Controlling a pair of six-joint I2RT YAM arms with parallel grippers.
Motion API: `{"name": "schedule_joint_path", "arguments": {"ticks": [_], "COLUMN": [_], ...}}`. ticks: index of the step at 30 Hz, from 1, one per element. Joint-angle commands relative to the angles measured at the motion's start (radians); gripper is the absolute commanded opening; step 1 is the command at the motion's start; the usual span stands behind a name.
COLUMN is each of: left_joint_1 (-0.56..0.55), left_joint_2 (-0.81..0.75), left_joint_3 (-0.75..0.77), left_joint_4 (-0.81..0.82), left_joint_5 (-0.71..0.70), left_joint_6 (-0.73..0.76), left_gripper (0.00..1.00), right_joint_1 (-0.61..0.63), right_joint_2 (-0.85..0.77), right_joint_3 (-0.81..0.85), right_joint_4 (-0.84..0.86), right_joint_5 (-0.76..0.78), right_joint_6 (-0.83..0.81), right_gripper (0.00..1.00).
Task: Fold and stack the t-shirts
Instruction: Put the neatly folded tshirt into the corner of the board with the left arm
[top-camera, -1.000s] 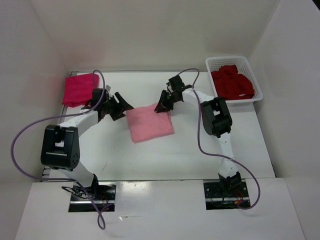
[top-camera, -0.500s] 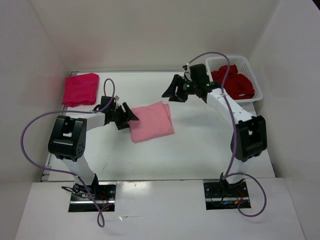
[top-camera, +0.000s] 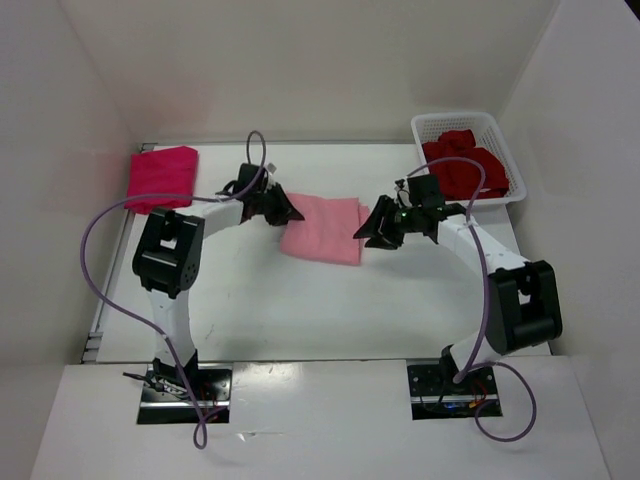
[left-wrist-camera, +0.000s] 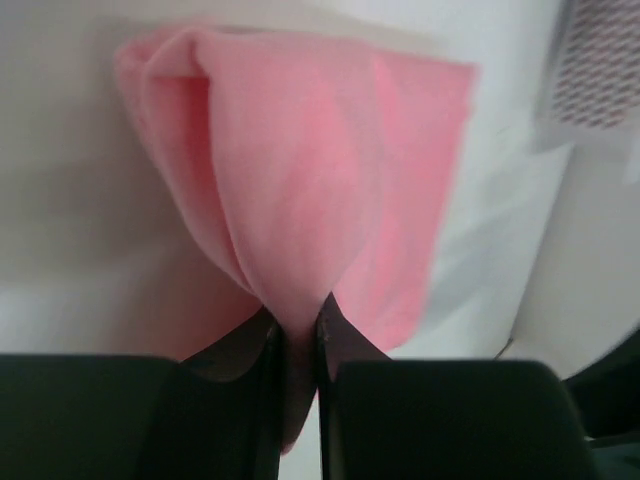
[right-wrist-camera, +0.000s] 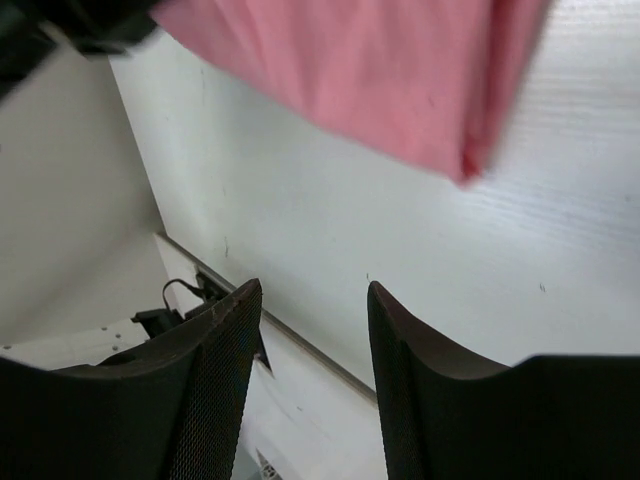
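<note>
The folded light pink t-shirt (top-camera: 325, 228) lies mid-table. My left gripper (top-camera: 289, 212) is shut on its left edge; in the left wrist view a fold of the pink t-shirt (left-wrist-camera: 300, 190) is pinched between the two dark fingers (left-wrist-camera: 245, 350). My right gripper (top-camera: 368, 230) stands open just right of the shirt's right edge, nothing between its fingers (right-wrist-camera: 215, 340); the pink t-shirt (right-wrist-camera: 370, 70) shows above them. A folded magenta-red t-shirt (top-camera: 160, 178) lies at the far left. The dark crimson t-shirt (top-camera: 465, 165) is bundled in the basket.
The white lattice basket (top-camera: 502, 135) stands at the back right corner of the table. White walls enclose the table on the left, back and right. A purple cable (top-camera: 110, 250) loops from the left arm over the table's left side.
My left gripper has closed on the pink t-shirt's left edge and pulled it toward the back and to the right. The right arm has moved over to the shirt's right edge.
</note>
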Motion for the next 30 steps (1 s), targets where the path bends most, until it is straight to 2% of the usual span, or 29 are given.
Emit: {"name": "schedule_joint_path", "arguments": {"ticks": [1,6,10,13,15,17,18,20,21,24,27,28,29,30], "left_joint_1": [0.017,0.141,0.278,0.409,0.507,0.564,0.594,0.673,0.718,0.744,0.744,0.744,0.744,0.744], "left_joint_2": [0.002,0.012,-0.02,-0.093,-0.132,-0.202,-0.228,-0.316,-0.355,-0.415,-0.481,-0.498,-0.514,-0.538], "left_joint_3": [0.177,0.416,0.512,0.503,0.427,0.33,0.203,0.05,-0.076,-0.205,-0.299,-0.322,-0.354,-0.355], "left_joint_4": [-0.007,-0.065,-0.074,-0.062,-0.021,0.027,0.044,0.134,0.147,0.156,0.14,0.131,0.131,0.118], "left_joint_5": [-0.023,-0.023,-0.004,-0.004,-0.007,-0.053,-0.111,-0.18,-0.191,-0.192,-0.182,-0.182,-0.166,-0.134], "left_joint_6": [0.034,0.043,0.044,0.024,0.001,-0.01,-0.037,-0.076,-0.116,-0.154,-0.163,-0.164,-0.164,-0.15], "left_gripper": [0.12,0.12,0.12,0.12,0.12,0.22,0.4,0.75,0.97,1.0,1.0,1.0,1.0,1.0], "right_joint_1": [-0.02,-0.041,-0.041,-0.041,-0.041,-0.041,-0.041,-0.041,-0.041,-0.041,-0.041,-0.041,-0.041,-0.041], "right_joint_2": [-0.103,-0.112,-0.112,-0.092,-0.092,-0.083,-0.083,-0.083,-0.074,-0.074,-0.074,-0.074,-0.074,-0.074], "right_joint_3": [-0.067,-0.109,-0.118,-0.109,-0.109,-0.109,-0.109,-0.1,-0.1,-0.091,-0.081,-0.071,-0.071,-0.059], "right_joint_4": [0.051,0.051,0.051,0.051,0.051,0.051,0.051,0.04,0.04,0.03,0.03,0.019,0.019,0.019], "right_joint_5": [-0.026,-0.035,-0.045,-0.055,-0.065,-0.065,-0.075,-0.084,-0.084,-0.084,-0.084,-0.072,-0.058,-0.03], "right_joint_6": [0.017,0.017,0.008,-0.002,-0.002,-0.011,-0.011,-0.021,-0.022,-0.032,-0.042,-0.042,-0.042,-0.042], "right_gripper": [0.52,0.55,0.55,0.55,0.55,0.55,0.55,0.55,0.55,0.62,0.63,0.58,0.45,0.37]}}
